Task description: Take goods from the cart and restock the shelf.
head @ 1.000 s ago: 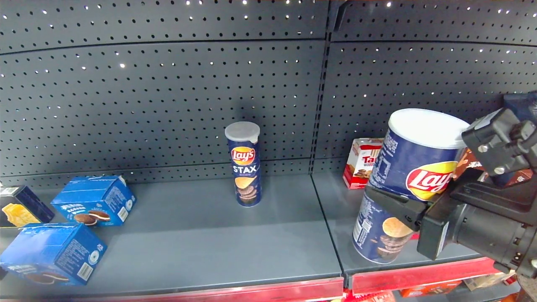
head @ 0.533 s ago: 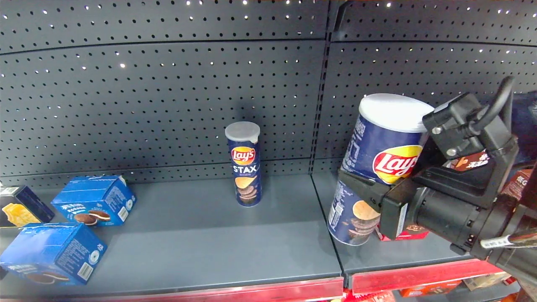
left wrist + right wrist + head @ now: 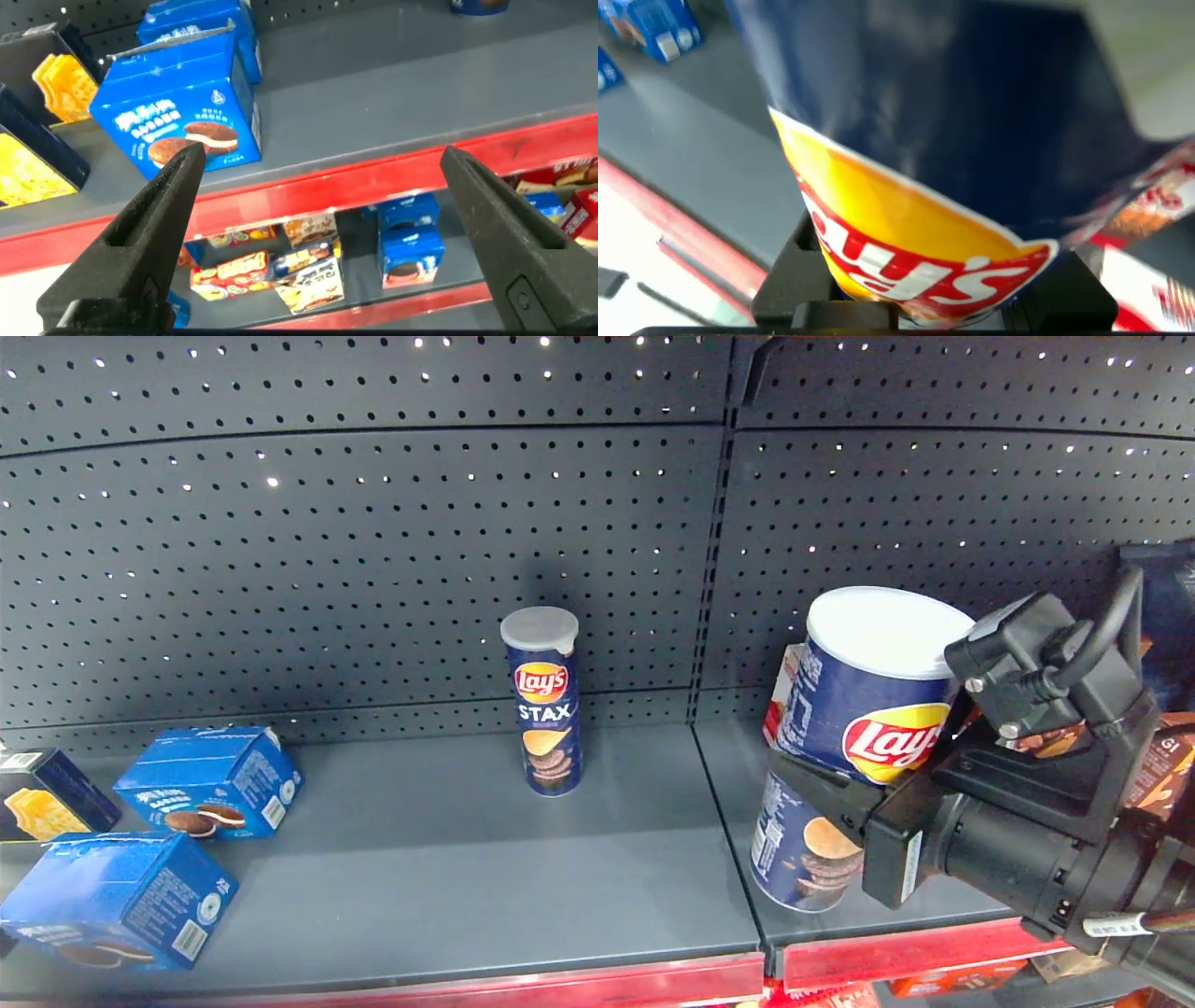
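Observation:
My right gripper (image 3: 840, 784) is shut on a tall dark-blue chip can (image 3: 854, 737) with a white lid, held slightly tilted over the right shelf bay near its front edge; whether its base touches the shelf I cannot tell. The same can (image 3: 934, 177) sits close up between the jaws in the right wrist view. A second, matching chip can (image 3: 544, 700) stands upright at the back of the grey shelf (image 3: 448, 859). My left gripper (image 3: 322, 233) hangs open in front of the shelf's red front strip (image 3: 374, 173), near a blue cookie box (image 3: 182, 117).
Two blue cookie boxes (image 3: 210, 782) (image 3: 117, 899) and a dark box with yellow crackers (image 3: 51, 798) sit at the shelf's left. A red-and-white snack box (image 3: 789, 695) stands behind the held can. More snack packs (image 3: 1153, 765) fill the far right. Lower shelf goods (image 3: 308, 261) show below.
The right arm carried the can leftward along the shelf, then back slightly right and lower. The standing can and boxes have not moved.

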Robot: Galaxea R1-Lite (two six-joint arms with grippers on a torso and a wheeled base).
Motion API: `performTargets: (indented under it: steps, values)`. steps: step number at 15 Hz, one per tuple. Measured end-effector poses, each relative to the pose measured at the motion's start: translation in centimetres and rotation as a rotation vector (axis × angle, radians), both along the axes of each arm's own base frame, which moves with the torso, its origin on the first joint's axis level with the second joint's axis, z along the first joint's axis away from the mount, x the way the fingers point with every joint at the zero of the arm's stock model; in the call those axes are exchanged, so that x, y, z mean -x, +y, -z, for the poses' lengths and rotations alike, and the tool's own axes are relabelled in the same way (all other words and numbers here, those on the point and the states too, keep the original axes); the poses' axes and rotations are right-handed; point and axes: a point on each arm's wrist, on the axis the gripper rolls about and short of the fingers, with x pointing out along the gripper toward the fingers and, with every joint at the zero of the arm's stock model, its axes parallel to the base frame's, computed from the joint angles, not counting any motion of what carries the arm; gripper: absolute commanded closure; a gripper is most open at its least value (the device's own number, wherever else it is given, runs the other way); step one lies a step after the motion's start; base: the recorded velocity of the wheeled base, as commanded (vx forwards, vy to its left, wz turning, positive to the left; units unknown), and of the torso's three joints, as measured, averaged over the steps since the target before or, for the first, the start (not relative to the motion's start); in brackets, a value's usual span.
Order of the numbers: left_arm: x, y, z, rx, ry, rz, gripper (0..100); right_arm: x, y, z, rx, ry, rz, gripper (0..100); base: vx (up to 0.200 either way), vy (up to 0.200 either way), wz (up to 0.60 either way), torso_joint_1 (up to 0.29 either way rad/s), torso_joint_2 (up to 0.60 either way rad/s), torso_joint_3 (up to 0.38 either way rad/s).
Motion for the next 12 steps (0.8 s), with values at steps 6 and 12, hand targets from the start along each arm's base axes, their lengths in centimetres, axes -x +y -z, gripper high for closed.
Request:
performTargets:
  steps: [6,12]
  values:
    - [-2.3,-0.2,-12.3,0.114,-0.138,0.122,0,0.5,-0.5,0.3,-0.001,0.003,-0.007,100,0.000,0.000,0.00,0.000,0.00,0.000]
    - [-10.0,-1.8,-17.9,0.107,0.012,0.508,0,0.4,-0.5,0.2,-0.008,0.002,-0.009,100,0.000,0.000,0.00,0.000,0.00,0.000]
